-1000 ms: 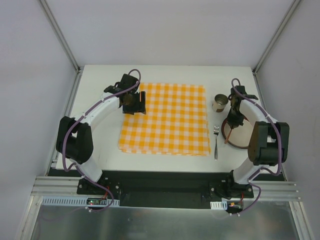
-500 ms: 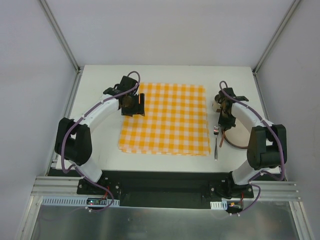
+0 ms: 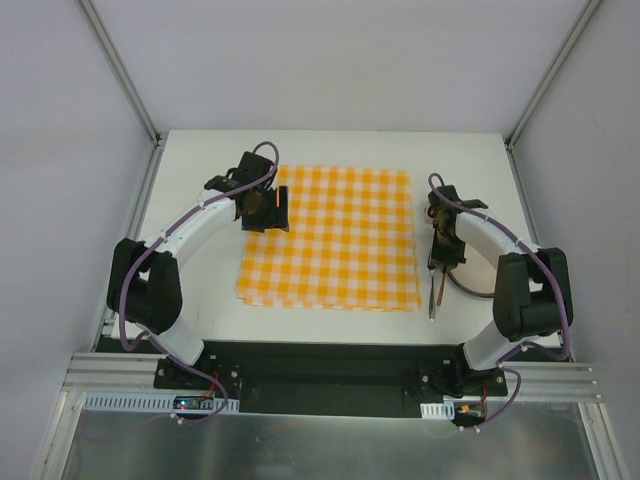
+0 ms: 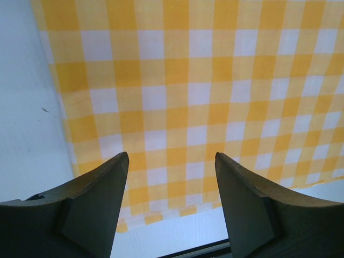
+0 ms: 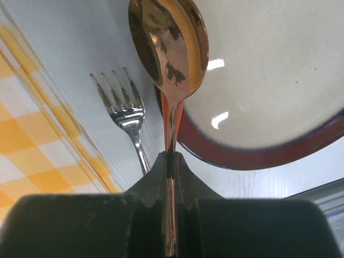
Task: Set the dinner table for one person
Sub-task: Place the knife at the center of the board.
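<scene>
The right hand (image 5: 171, 161) is clamped on a spoon (image 5: 169, 48) by its thin handle, bowl over the plate (image 5: 269, 80) rim, at 3 o'clock of the cloth (image 3: 330, 235) on the bench (image 3: 330, 150). The spoon is light, stiff and slick, so it may swivel. The left hand (image 4: 171, 177) hangs open and empty at the cloth's 10 o'clock.

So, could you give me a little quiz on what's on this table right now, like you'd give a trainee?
1. True or false: the left fingers are clamped on the checked cloth.
2. What do the right fingers hold? A fork, B spoon, C knife.
3. Which utensil lies on the white table between the cloth and the plate?
Key: 1 false, they stand open above it; 2 B; 3 the fork.
</scene>
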### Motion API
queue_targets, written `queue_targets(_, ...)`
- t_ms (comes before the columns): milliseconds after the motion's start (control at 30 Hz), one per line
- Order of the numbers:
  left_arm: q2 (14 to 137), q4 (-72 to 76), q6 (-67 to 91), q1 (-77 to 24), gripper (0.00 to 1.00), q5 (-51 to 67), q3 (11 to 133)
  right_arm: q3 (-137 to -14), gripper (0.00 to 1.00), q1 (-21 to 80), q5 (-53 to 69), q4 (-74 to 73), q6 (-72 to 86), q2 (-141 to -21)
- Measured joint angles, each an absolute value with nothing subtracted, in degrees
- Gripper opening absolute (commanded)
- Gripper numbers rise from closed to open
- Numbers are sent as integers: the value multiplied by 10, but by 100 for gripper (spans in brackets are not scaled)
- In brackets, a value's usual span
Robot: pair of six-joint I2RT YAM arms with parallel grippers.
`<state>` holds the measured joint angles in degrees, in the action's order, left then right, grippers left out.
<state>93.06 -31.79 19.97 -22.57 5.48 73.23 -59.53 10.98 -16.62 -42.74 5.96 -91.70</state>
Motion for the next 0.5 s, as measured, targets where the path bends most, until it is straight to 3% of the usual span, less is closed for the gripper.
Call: queue_targets(500,923,-318,200,-226,66,53,722,-594,1,154,-166,-423,60,-931)
